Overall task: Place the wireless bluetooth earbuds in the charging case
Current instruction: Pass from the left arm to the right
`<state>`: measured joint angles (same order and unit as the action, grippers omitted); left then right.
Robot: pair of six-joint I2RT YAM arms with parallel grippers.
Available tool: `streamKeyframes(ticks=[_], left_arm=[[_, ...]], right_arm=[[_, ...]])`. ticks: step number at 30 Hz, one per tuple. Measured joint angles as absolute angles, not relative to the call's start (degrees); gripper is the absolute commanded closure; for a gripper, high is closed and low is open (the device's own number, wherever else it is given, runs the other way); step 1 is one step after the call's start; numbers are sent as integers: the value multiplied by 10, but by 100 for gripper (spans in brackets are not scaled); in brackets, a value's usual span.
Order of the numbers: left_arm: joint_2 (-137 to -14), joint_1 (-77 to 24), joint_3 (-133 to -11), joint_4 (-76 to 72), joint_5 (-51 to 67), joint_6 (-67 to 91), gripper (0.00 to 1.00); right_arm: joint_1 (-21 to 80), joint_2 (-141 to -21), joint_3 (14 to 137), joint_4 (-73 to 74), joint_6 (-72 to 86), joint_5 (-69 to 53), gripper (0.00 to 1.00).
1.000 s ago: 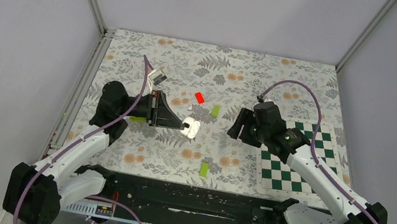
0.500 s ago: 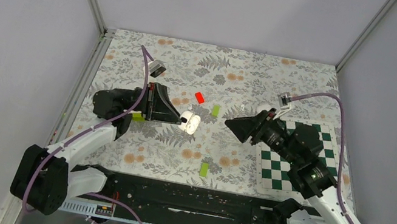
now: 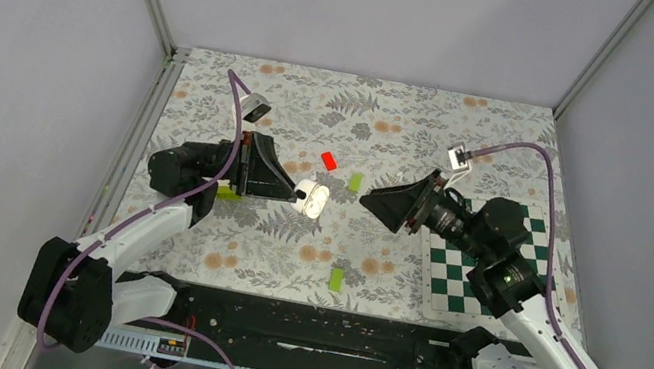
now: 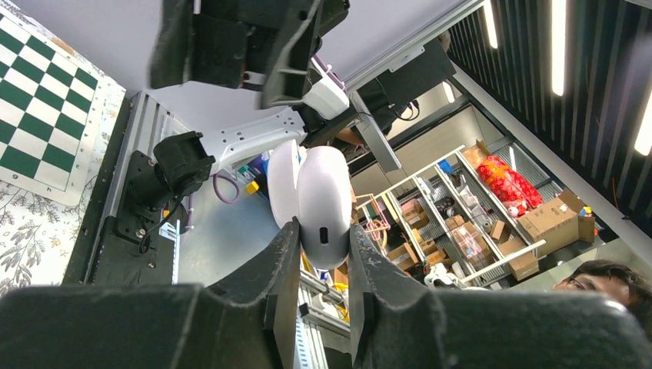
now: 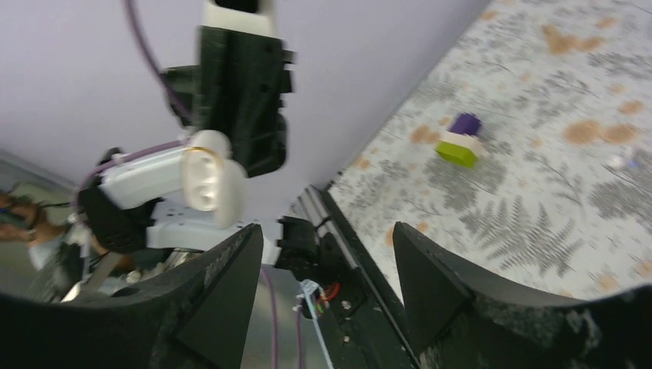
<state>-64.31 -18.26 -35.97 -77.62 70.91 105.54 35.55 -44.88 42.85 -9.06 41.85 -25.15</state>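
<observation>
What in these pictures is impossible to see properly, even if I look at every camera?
- The earbuds: top view, too small to pick out on the flowered table.
- Inside of the charging case: left wrist view shows only its shell, gripped by the left fingers; right wrist view is blurred.
- The case's bottom end: left wrist view, hidden between those fingers.

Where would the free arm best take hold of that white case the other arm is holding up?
Probably the rounded upper half of the case, which sticks out free beyond the left gripper that pinches its lower end. The open right gripper already faces it, so coming straight in from the right and closing across that free end looks safest.
</observation>
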Motion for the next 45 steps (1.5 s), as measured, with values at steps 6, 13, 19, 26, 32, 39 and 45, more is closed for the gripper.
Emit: streamKeyframes(ticks=[6, 13, 19, 26, 32, 39, 45], left_arm=[[-646, -183, -358, -777, 702, 1055, 100], [-647, -183, -350, -777, 698, 1055, 100], [-647, -183, -350, -777, 695, 1055, 100], [-647, -183, -350, -777, 689, 1055, 100], [-647, -183, -350, -777, 686, 1055, 100], [-647, -183, -350, -777, 685, 1055, 100], [-647, -183, -350, -777, 683, 1055, 100]], right_arm=[[357, -492, 429, -256, 498, -338, 26], [386, -578, 430, -377, 572, -387, 26], [391, -632, 429, -518, 657, -417, 28], [397, -667, 428, -586, 707, -438, 28], [399, -667, 423, -586, 707, -447, 29], [408, -667, 423, -569, 698, -451, 32], [412, -668, 423, -551, 691, -451, 33]])
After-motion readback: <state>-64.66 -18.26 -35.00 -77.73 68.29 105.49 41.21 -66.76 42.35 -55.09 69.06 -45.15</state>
